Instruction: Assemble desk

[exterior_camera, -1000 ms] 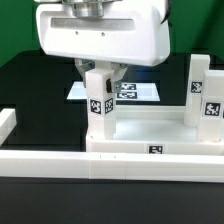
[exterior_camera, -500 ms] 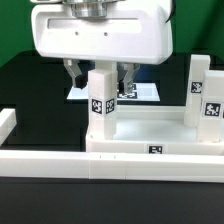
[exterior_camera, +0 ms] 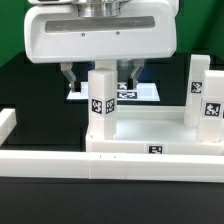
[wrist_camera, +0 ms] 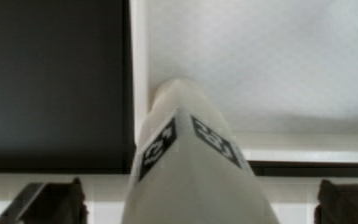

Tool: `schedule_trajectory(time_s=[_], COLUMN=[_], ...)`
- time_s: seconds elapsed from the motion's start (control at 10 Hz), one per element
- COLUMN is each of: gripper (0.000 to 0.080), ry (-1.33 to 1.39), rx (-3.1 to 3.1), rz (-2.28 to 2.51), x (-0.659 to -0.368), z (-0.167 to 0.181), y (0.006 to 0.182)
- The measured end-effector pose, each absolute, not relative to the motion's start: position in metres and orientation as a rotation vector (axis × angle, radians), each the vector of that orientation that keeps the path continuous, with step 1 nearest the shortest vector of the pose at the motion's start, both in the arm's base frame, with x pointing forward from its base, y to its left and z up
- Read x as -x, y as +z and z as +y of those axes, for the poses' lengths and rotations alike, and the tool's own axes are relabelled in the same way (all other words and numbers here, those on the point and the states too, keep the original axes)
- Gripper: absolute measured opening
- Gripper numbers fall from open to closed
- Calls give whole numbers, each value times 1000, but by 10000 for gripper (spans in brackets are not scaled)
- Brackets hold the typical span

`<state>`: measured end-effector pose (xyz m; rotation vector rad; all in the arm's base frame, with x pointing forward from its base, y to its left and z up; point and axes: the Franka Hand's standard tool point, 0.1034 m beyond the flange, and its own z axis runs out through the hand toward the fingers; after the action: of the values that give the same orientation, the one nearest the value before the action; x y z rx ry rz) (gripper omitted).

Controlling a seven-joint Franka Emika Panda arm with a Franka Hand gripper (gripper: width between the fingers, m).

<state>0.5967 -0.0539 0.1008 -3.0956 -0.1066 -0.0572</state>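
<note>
Since the earlier frames, the fingers [exterior_camera: 99, 76] had spread wide and released the short white square-post leg [exterior_camera: 101, 100], which stood upright on the large white plastic desk top with raised rim [exterior_camera: 150, 124], a second leg [exterior_camera: 197, 92] towards the exterior view's right. If unseated, a retreating finger brushing it might topple it. Below lay a black tabletop [exterior_camera: 30, 80], green background behind
</note>
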Motion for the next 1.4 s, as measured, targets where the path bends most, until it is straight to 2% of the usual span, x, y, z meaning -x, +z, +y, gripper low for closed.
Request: schedule_trajectory(time_s=[0.2,0.6,0.7,0.8,0.9,1.0,1.4], gripper=[649,649,559,559,365,288,288], ry=[-52,-46,-44,-45,-44,-44,-38], rx=[3083,3001,2984,2991,2991,2992,3029], rz=[-489,-914,-973,-952,-950,-950,-757], x=[-596,-595,-595,-595,-595,-595,-594], z=[-56,-58,-57,-57,-57,-58,-61], y=[100,100,100,100,100,100,100])
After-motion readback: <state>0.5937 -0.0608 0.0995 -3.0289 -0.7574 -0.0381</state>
